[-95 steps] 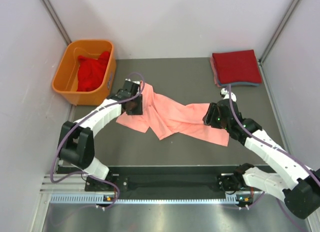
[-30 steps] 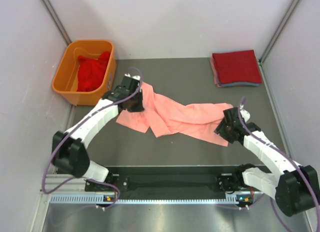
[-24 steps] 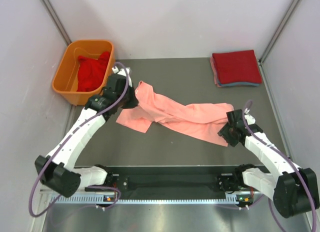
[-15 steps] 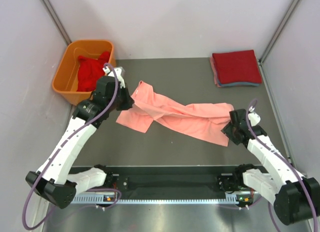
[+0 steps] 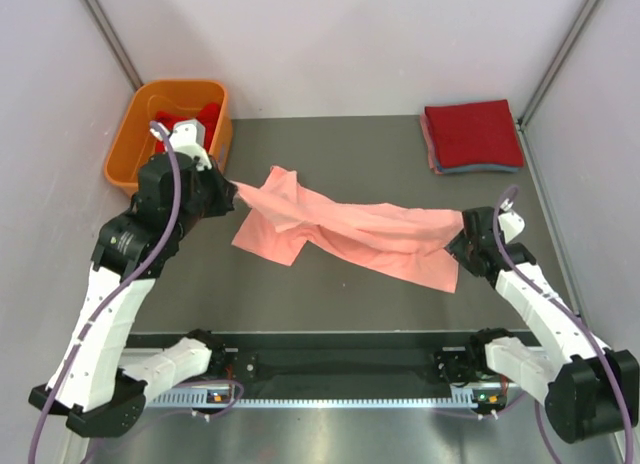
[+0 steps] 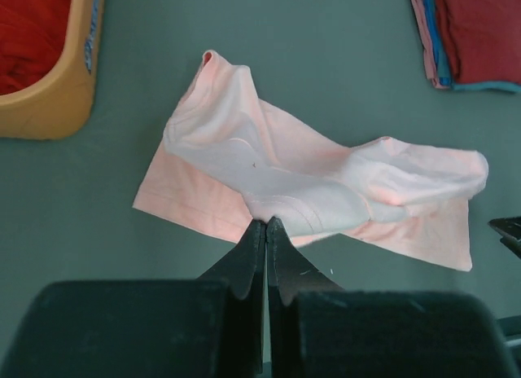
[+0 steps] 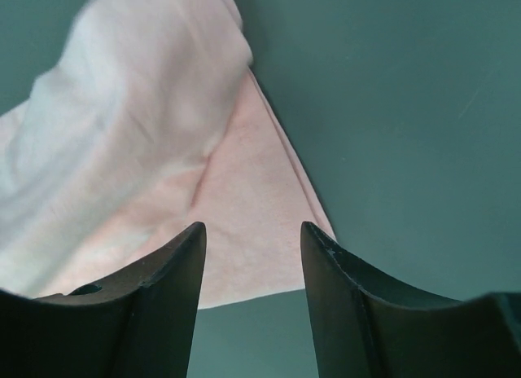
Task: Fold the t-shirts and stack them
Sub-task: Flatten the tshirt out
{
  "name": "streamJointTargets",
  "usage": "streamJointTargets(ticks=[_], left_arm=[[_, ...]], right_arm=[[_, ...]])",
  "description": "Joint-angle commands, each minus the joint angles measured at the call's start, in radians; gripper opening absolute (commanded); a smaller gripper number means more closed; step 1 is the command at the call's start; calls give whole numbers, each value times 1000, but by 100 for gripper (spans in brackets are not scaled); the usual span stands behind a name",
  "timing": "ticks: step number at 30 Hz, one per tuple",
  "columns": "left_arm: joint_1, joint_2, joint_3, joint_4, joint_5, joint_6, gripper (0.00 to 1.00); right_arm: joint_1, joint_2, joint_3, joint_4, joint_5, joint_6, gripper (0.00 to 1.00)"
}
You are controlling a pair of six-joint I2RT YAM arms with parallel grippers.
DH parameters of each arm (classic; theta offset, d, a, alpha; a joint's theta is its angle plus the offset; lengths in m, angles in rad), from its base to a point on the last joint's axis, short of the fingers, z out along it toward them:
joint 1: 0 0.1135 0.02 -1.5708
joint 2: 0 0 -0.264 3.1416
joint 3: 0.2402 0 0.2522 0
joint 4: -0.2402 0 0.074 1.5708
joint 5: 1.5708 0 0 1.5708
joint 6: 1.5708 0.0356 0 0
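Salmon-pink cotton, the shirt hung stretched from the left gripper. Its fingers were pressed together on a fold, with most of the cloth trailing to the right of them onto the table. The right gripper had its fingers spread, the shirt's other end lying just beyond their tips. A folded red stack sat well ahead of the right fingers. A tub holding a red shirt stood ahead and left of the left fingers.
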Motion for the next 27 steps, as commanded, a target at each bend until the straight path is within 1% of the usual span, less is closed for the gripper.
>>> streamJointTargets(ticks=[1, 4, 7, 8, 10, 14, 22, 24, 25, 27], left_arm=[[2, -17, 36, -45, -64, 6, 0], [2, -19, 61, -65, -113, 11, 0], [2, -22, 93, -69, -173, 32, 0], [2, -11, 105, -76, -174, 39, 0], [2, 0, 133, -85, -159, 39, 0], [2, 6, 130, -82, -127, 34, 0], [2, -6, 77, -59, -104, 22, 0], [2, -6, 67, -54, -93, 19, 0], [2, -8, 58, -53, -83, 17, 0], [2, -11, 49, -51, -78, 16, 0]], right_arm=[[-12, -27, 23, 73, -1, -13, 51], [-12, 5, 6, 121, -44, -35, 50], [-12, 48, -20, 205, -101, -56, 50], [-12, 74, -32, 254, -110, -61, 50], [-12, 102, -43, 299, -112, -78, 50], [-11, 186, -58, 399, -89, -119, 50], [-8, 280, -92, 471, -96, -113, 50], [-9, 307, -89, 459, -84, -110, 42], [-11, 320, -87, 445, -73, -109, 26], [-11, 321, -81, 430, -59, -115, 4]])
